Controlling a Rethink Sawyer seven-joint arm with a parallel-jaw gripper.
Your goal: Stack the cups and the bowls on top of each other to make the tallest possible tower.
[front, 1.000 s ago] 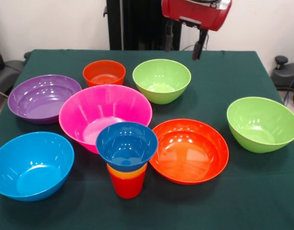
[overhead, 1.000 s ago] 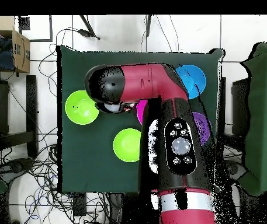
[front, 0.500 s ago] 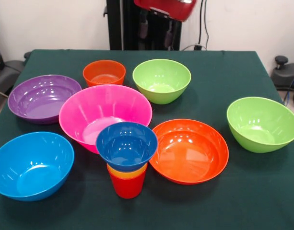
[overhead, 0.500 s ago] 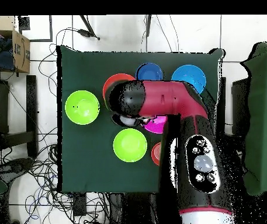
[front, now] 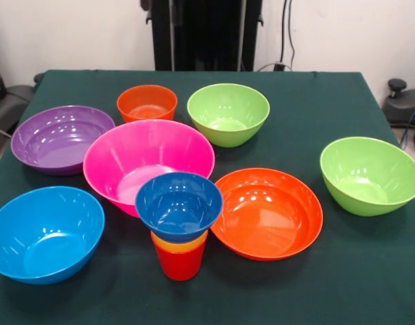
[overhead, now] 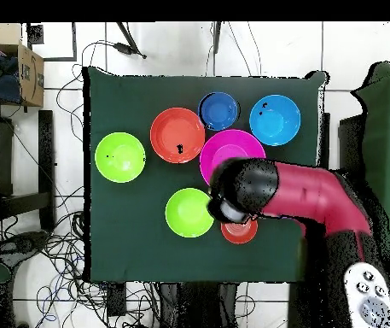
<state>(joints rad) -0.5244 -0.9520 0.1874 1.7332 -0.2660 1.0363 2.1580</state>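
Note:
The tower (front: 179, 230) stands near the front edge: a red cup (front: 179, 263) lowest, an orange cup (front: 179, 242) nested in it, a small blue bowl (front: 179, 204) on top. Loose bowls surround it: pink (front: 148, 161), large orange-red (front: 268, 212), two lime green (front: 228, 113) (front: 369, 175), small orange-red (front: 147, 103), purple (front: 60, 137), light blue (front: 45, 232). The front view shows only the gripper's fingertips, at its top edge. In the overhead view the arm's end hangs over the pink bowl (overhead: 228, 147) and the small orange-red bowl (overhead: 239, 231), with the gripper (overhead: 221, 205) mostly hidden beneath it.
The green tablecloth (front: 315, 101) has bare room at its right back corner. Seen from overhead, the red arm (overhead: 317, 201) covers the purple bowl's side of the table. Cables (overhead: 53, 248) and a cardboard box (overhead: 27, 73) lie on the floor around the table.
The arm has swung back across the table toward the small orange-red bowl and has almost left the front view. No bowl or cup has moved.

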